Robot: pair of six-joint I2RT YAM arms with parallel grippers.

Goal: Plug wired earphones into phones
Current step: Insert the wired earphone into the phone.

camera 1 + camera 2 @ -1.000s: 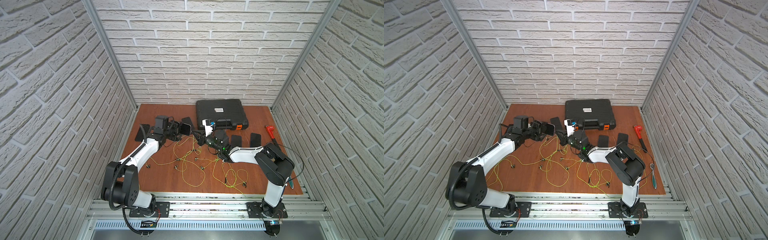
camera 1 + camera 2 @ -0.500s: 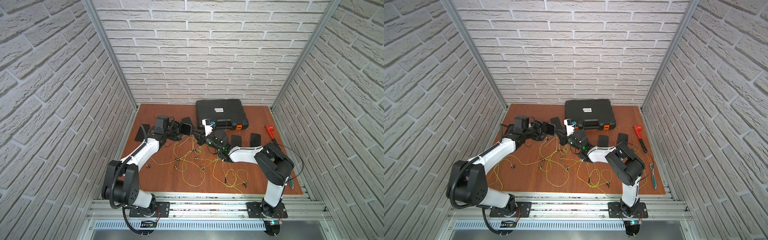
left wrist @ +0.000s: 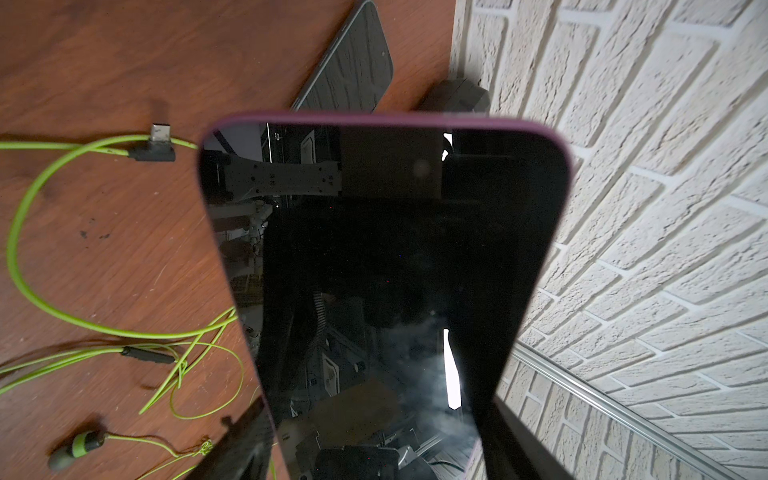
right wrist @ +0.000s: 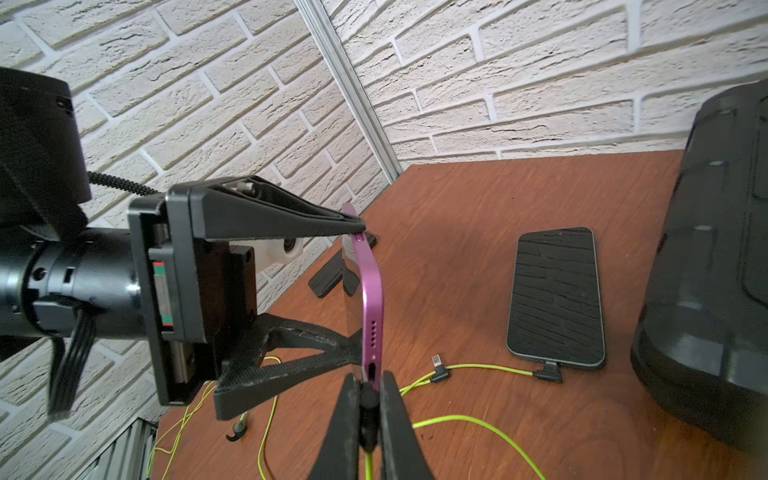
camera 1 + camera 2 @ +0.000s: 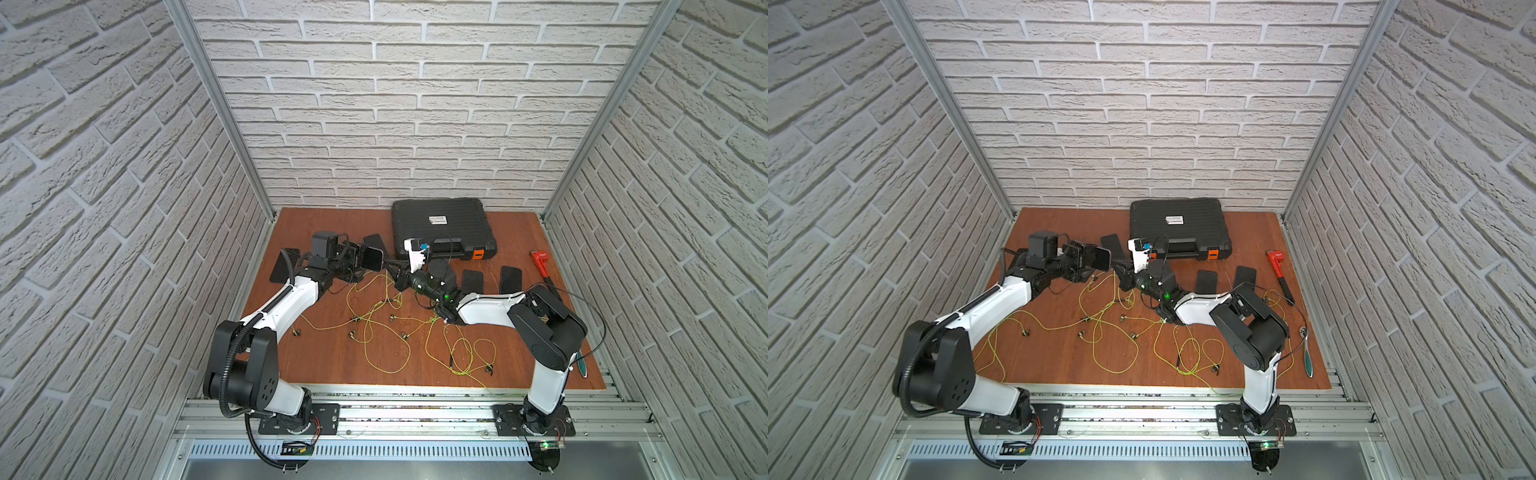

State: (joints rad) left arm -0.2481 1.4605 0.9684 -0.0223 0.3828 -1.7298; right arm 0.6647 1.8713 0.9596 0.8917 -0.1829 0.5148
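Note:
My left gripper (image 5: pixel 358 258) is shut on a purple-edged phone (image 3: pixel 382 249), holding it in the air by its long sides with the dark screen towards the wrist camera. My right gripper (image 4: pixel 370 382) is shut on the dark plug (image 4: pixel 369 401) of a yellow-green earphone cable. The plug's tip sits at the phone's bottom edge (image 4: pixel 370 307), right under the port slot. I cannot tell whether it is in. Both grippers meet left of centre in both top views, at the held phone (image 5: pixel 1099 257).
Another phone (image 4: pixel 557 299) lies flat with a plug in it, and a loose plug (image 4: pixel 438 370) lies beside it. More phones (image 5: pixel 473 280) (image 5: pixel 284 266) lie about. Earphone cables (image 5: pixel 374 328) sprawl mid-table. The black case (image 5: pixel 442 226) stands at the back, a red wrench (image 5: pixel 540 262) at the right.

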